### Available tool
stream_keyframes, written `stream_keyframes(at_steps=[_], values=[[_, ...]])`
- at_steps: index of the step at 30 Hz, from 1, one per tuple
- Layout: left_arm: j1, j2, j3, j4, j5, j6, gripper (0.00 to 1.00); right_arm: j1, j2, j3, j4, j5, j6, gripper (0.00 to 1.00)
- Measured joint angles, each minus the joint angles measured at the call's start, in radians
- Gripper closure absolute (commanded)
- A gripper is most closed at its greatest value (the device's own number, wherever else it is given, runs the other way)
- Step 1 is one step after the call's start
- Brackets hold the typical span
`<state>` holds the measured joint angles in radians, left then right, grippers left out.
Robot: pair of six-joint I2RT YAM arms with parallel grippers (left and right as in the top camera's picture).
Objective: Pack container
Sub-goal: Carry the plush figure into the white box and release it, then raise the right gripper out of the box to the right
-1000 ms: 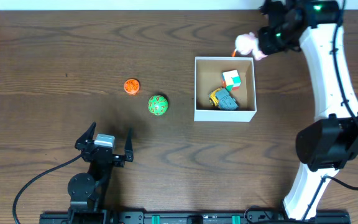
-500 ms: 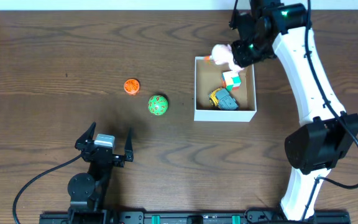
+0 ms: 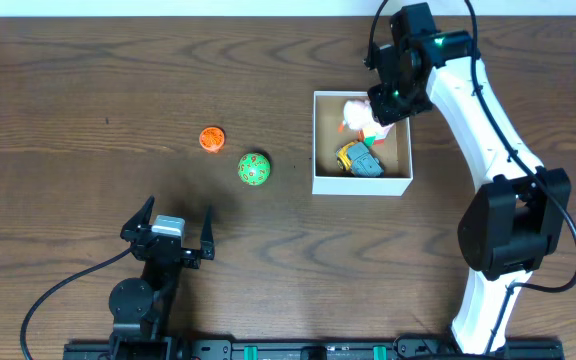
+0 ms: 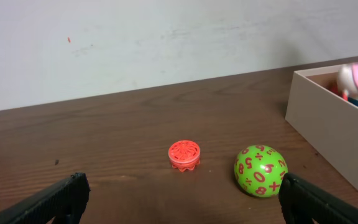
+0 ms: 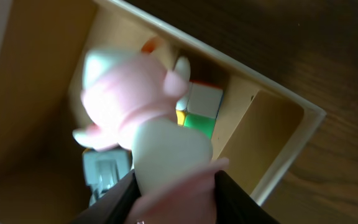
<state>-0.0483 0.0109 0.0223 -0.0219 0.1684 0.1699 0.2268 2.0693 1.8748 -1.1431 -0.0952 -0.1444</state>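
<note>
Container [image 3: 362, 186], right of table centre — holds colour cube [image 5: 202, 102] and toy truck [image 3: 361, 160]; right gripper [image 3: 373, 105] opening to release pink-white figure [image 3: 356, 112] inside it; left gripper [image 3: 178, 212] wide open, empty; green ball [image 3: 254, 170], orange disc [image 3: 211, 139] outstanding — about half packed.

Robot lab test bench. Dark wood-grain table [image 3: 68, 80] against plain white wall [image 4: 166, 37]. White right arm [image 3: 488, 100] and black left arm [image 3: 133, 298] mounted at black rail [image 3: 268, 350] along near edge, loose cable [image 3: 34, 305] trailing. Staged props only (green ball [image 3: 254, 170], orange disc [image 3: 211, 139], pink toy [image 3: 356, 112], container [image 3: 363, 186]).
</note>
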Motion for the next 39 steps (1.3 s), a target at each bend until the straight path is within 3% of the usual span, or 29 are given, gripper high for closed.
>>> stream_keyframes(at_steps=[13, 23, 29, 32, 39], values=[[0.000, 0.000, 0.000, 0.000, 0.000, 0.000, 0.02, 0.000, 0.000, -0.021, 0.035, 0.044, 0.000, 0.37], [0.000, 0.000, 0.000, 0.000, 0.000, 0.000, 0.02, -0.008, 0.000, -0.012, 0.048, 0.047, 0.045, 0.27], [0.000, 0.000, 0.000, 0.000, 0.000, 0.000, 0.02, -0.008, 0.000, 0.118, -0.019, 0.021, 0.094, 0.18], [0.000, 0.000, 0.000, 0.000, 0.000, 0.000, 0.02, -0.008, 0.000, 0.220, -0.066, 0.013, 0.130, 0.01], [0.000, 0.000, 0.000, 0.000, 0.000, 0.000, 0.02, -0.055, -0.002, 0.431, -0.187, 0.121, 0.244, 0.01]])
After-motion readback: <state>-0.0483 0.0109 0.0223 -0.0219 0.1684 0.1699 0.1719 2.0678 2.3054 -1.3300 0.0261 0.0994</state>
